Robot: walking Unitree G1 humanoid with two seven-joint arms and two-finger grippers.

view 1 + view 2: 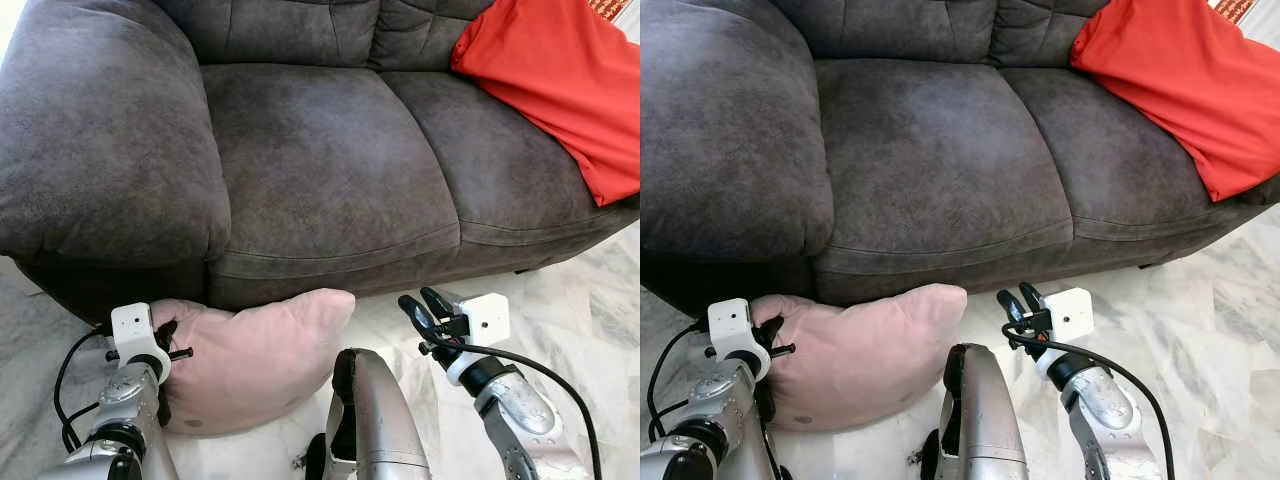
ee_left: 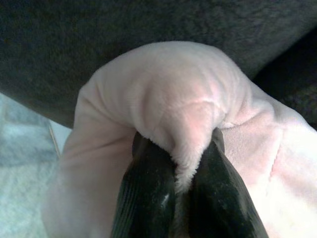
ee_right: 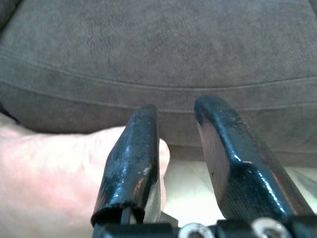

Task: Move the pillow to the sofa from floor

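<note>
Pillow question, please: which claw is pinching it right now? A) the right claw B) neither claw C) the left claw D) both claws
C: the left claw is shut on a fold of the pink pillow, while the right claw hangs open beside its other end, holding nothing.

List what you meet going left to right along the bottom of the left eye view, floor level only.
left gripper, pinching a corner of the pink pillow → pink pillow on the floor against the sofa front → right gripper, open, over the marble floor
</note>
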